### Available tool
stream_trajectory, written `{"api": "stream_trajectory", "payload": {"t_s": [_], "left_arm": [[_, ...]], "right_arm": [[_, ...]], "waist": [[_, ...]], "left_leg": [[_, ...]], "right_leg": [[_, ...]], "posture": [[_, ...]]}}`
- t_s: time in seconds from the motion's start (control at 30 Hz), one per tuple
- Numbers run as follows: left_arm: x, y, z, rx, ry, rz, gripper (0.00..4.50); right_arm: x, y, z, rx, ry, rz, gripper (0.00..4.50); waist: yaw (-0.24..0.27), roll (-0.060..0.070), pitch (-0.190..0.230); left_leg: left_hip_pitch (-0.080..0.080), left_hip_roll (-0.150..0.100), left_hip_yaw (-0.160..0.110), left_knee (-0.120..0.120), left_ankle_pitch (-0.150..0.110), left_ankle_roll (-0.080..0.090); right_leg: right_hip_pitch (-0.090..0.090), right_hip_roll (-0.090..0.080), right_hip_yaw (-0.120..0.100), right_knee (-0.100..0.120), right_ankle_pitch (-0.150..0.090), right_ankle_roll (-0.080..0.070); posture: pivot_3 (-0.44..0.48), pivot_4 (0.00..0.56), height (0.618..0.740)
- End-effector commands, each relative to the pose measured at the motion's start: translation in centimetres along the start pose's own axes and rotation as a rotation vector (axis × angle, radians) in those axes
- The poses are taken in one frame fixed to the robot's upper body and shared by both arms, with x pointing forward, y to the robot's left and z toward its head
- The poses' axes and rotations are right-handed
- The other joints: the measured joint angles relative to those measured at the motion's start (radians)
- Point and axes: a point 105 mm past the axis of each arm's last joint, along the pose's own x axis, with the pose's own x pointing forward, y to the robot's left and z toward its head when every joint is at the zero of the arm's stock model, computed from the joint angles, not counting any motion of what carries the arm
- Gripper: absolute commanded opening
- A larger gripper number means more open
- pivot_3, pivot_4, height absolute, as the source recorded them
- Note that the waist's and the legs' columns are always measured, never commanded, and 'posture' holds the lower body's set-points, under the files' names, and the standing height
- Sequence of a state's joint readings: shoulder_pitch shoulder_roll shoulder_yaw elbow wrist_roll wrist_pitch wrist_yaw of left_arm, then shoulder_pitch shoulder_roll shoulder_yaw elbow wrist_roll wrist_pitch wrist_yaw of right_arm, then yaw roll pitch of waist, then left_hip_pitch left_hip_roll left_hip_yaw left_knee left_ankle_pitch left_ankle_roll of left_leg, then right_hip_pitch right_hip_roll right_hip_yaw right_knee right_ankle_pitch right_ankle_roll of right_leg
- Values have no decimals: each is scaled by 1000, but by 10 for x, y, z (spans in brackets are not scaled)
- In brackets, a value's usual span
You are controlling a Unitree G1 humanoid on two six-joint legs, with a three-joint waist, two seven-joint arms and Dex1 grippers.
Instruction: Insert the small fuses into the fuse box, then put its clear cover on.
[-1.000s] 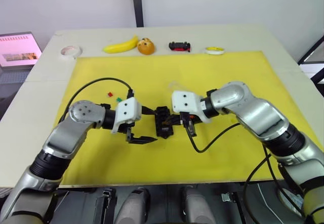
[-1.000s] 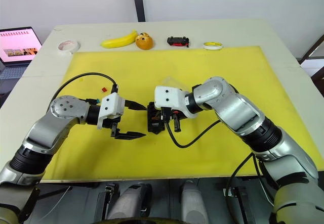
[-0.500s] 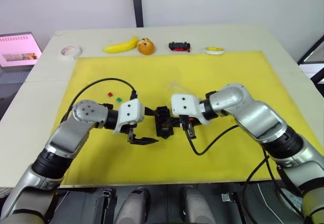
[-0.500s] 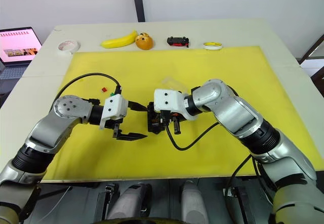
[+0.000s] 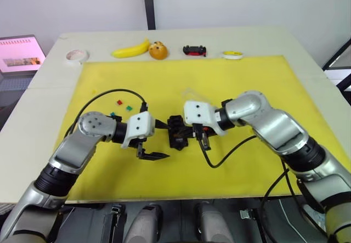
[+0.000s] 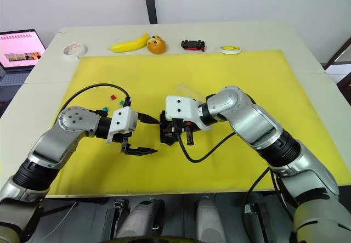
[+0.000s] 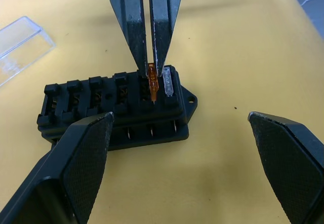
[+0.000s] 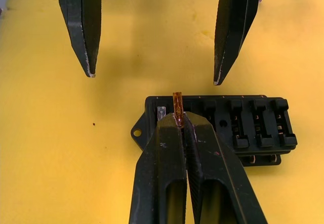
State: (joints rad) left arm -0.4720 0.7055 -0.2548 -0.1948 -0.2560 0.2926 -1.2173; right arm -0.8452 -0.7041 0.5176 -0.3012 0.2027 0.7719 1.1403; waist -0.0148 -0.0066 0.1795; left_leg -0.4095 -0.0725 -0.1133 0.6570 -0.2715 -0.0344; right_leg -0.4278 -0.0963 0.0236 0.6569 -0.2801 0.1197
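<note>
Flanking the fuse box (image 7: pixel 114 107), left tool (image 8: pixel 154 32) wide apart, right tool (image 7: pixel 148 62) pinching orange fuse (image 7: pixel 152 86).

The black fuse box (image 7: pixel 116 107) is laid flat on the yellow mat, slots upward. An orange-brown fuse (image 7: pixel 152 85) is held upright at one slot near its end, beside a seated grey fuse (image 7: pixel 167 81). The clear cover (image 7: pixel 23 47) is lying nearby. Red (image 5: pixel 119 101), green (image 5: pixel 129 108) and blue (image 5: pixel 112 114) fuses are scattered well apart from the box.

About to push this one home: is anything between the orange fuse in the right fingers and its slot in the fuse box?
Nothing visible. The orange fuse is at its slot in the fuse box, beside a seated grey fuse; the open left gripper is clear.
</note>
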Motion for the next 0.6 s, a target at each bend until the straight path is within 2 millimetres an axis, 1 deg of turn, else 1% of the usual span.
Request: {"api": "stream_trajectory", "payload": {"t_s": [0.03,0.6], "left_arm": [[-2,-2,3,33,-3,8,4480],[-2,1,-2,29,2,30,4480]], "right_arm": [[-8,-3,15,-52,-40,-25,0],[-9,-11,10,-75,-14,-28,0]], "waist": [[0,0,0],[0,0,0]], "left_leg": [[0,0,0,0,0,0],[0,0,0,4,-1,1]], "right_leg": [[0,0,0,0,0,0],[0,0,0,4,0,0]], "posture": [[0,150,740],[0,150,740]]}}
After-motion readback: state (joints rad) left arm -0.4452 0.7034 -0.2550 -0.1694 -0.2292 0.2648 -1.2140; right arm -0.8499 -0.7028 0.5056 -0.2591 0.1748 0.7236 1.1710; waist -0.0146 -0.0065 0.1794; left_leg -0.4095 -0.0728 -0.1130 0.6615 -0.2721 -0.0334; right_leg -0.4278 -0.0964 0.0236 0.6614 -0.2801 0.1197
